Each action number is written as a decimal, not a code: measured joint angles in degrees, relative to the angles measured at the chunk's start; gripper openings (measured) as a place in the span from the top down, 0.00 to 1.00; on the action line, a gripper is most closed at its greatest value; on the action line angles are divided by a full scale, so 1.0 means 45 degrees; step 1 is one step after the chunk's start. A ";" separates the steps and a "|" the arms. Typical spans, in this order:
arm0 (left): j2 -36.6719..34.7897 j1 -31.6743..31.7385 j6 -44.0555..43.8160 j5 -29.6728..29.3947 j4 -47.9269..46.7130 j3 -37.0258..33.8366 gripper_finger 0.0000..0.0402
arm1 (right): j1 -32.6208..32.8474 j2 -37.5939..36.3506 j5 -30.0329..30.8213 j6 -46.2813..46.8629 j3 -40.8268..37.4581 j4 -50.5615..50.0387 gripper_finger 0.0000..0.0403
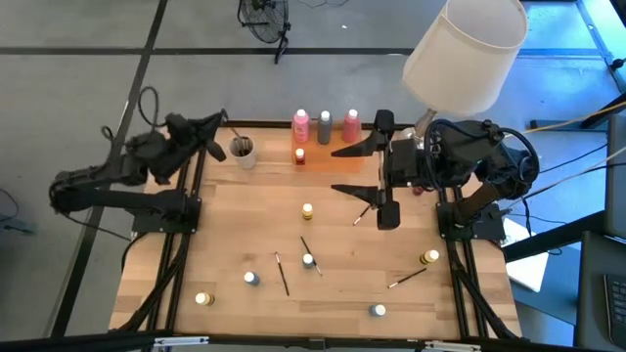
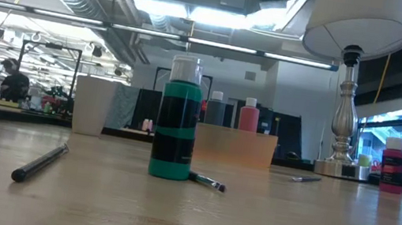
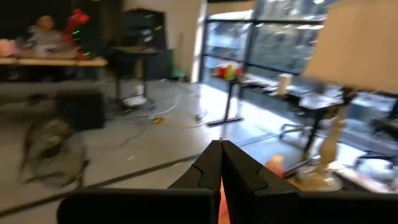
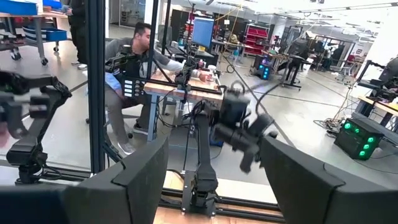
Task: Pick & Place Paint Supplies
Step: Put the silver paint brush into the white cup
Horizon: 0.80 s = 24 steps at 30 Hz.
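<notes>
Bottles (image 1: 325,126), two pink and one grey, stand in a row on the orange tray (image 1: 337,154) at the far edge of the table (image 1: 235,215), high view. Small pots (image 1: 308,210) and thin brushes (image 1: 281,273) lie scattered over the near half. Beige cup (image 1: 242,150) sits far left. Left gripper (image 1: 217,124) is raised at the far left corner, right gripper (image 1: 350,169) beside the tray, fingers spread wide, empty.

Low view: a green bottle (image 2: 177,121) stands near, a brush (image 2: 209,182) touching its base.

Left wrist view: fingers (image 3: 208,168) pressed together, nothing between.

Right wrist view: fingers (image 4: 146,168) wide apart; a person sits beyond.
</notes>
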 joint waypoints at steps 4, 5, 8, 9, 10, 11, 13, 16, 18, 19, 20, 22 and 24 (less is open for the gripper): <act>-0.0518 0.0021 -0.0424 -0.0586 0.0474 -0.1422 0.99 | -0.0015 0.0000 0.0423 0.0000 0.0000 0.0010 0.35; -0.0566 0.0039 -0.0434 -0.0680 0.0610 -0.1667 0.99 | -0.0015 0.0000 0.0623 0.0000 0.0000 0.0010 0.35; -0.0557 0.0221 -0.0711 -0.0729 0.0741 -0.2287 0.99 | -0.0019 -0.0004 0.1133 0.0000 0.0000 0.0046 0.35; -0.0557 0.0341 -0.0854 -0.0763 0.0719 -0.2446 0.99 | -0.0019 0.0000 0.1283 0.0000 0.0000 0.0070 0.35; -0.0547 0.0477 -0.0948 -0.0805 0.0755 -0.2616 0.99 | -0.0019 -0.0005 0.1400 -0.0003 0.0005 0.0096 0.35; -0.0529 0.0616 -0.1064 -0.0861 0.0755 -0.2787 0.99 | -0.0019 -0.0005 0.1428 -0.0005 0.0005 0.0107 0.35; -0.0504 0.0959 -0.1377 -0.0868 0.0743 -0.3111 0.99 | -0.0019 -0.0005 0.1428 -0.0049 0.0005 0.0107 0.35; -0.0494 0.1569 -0.1911 -0.0640 0.0705 -0.3423 0.99 | -0.0019 -0.0005 0.1428 -0.0083 0.0005 0.0107 0.35; -0.0494 0.1950 -0.2168 -0.0091 0.0761 -0.3557 0.99 | -0.0019 -0.0005 0.1428 -0.0083 0.0005 0.0107 0.35; -0.0460 0.2131 -0.2297 0.0201 0.0814 -0.3638 0.99 | -0.0019 -0.0005 0.1428 -0.0087 0.0005 0.0103 0.35; -0.0425 0.2335 -0.2447 0.0441 0.0825 -0.3736 0.99 | -0.0019 -0.0005 0.1428 -0.0087 0.0005 0.0102 0.35; -0.0337 0.2685 -0.2659 0.0812 0.0814 -0.3977 0.99 | -0.0019 -0.0005 0.1428 -0.0087 0.0005 0.0094 0.35; -0.0209 0.2953 -0.2694 0.0854 0.0789 -0.4218 0.99 | -0.0019 -0.0005 0.1428 -0.0087 0.0005 0.0060 0.35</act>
